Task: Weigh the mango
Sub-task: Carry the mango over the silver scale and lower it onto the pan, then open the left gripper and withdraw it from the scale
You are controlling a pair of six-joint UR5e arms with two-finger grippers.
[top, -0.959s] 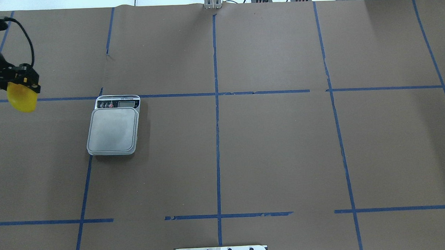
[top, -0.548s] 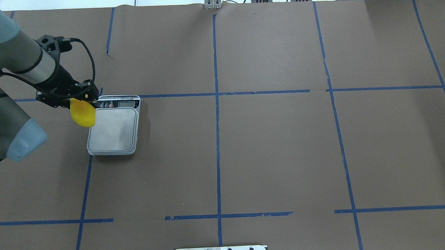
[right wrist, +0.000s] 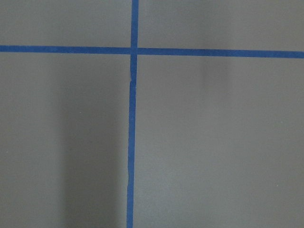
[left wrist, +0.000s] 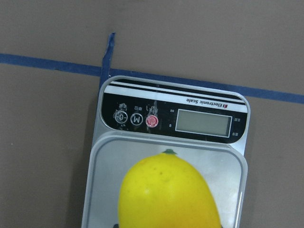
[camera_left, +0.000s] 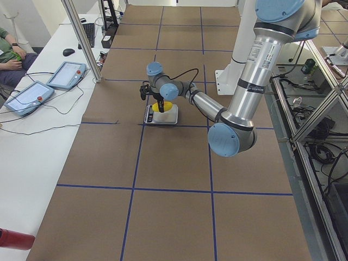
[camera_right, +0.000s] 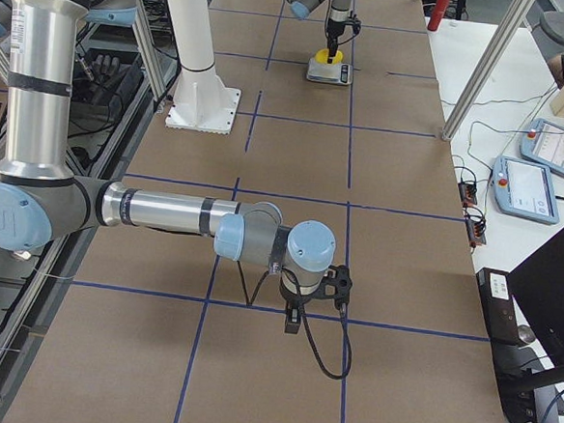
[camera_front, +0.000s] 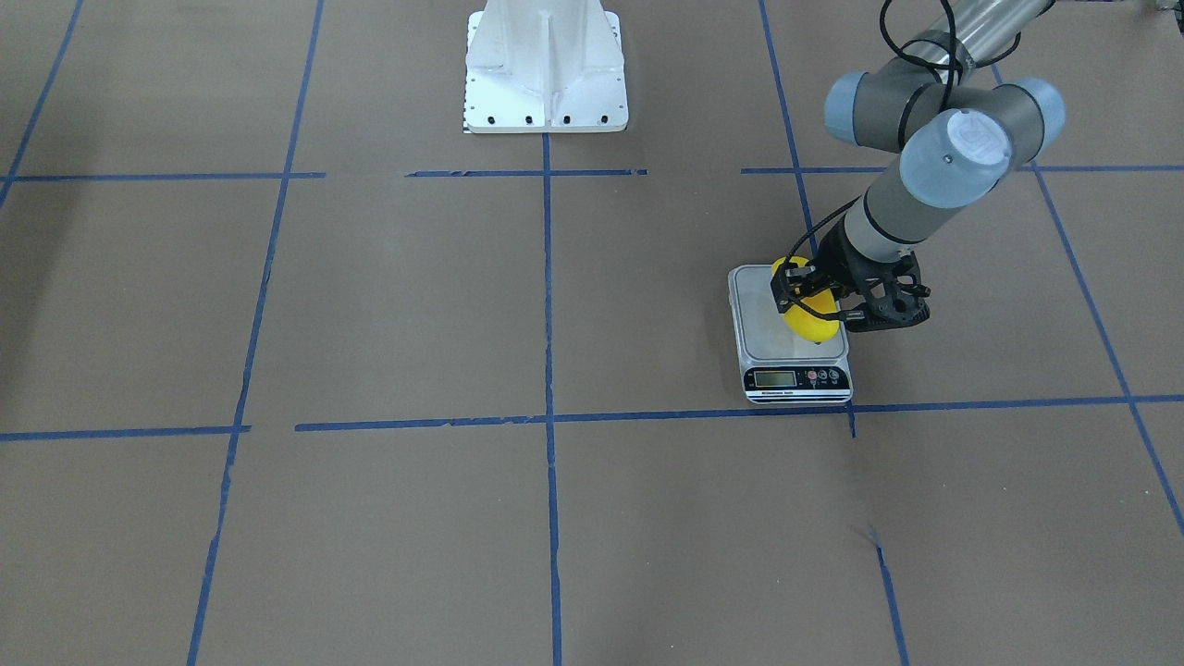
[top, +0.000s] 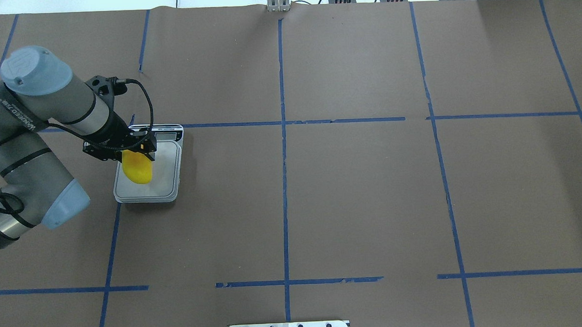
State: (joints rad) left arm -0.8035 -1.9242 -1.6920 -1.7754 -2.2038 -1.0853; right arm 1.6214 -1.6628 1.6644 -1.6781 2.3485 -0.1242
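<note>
The mango [top: 137, 172] is bright yellow and oblong. My left gripper [top: 137, 154] is shut around its middle and holds it roughly level over the platform of the silver scale [top: 167, 168]. I cannot tell whether the mango touches the platform. In the front view the mango [camera_front: 810, 316] hangs over the scale [camera_front: 763, 326]. In the left wrist view the mango [left wrist: 168, 194] fills the lower middle, in front of the scale's display panel [left wrist: 203, 122]. My right gripper [camera_right: 295, 315] shows only in the right side view, low over bare table; it is open.
The table is covered in brown paper with blue tape lines [top: 282, 134]. The robot's white base [camera_front: 546, 69] stands at the robot's side of the table. Operator tablets [camera_left: 65, 76] lie on a side bench.
My left arm has swung in from the table's left edge to the right, carrying the mango until it hangs over the scale's platform. The scale has not moved.
</note>
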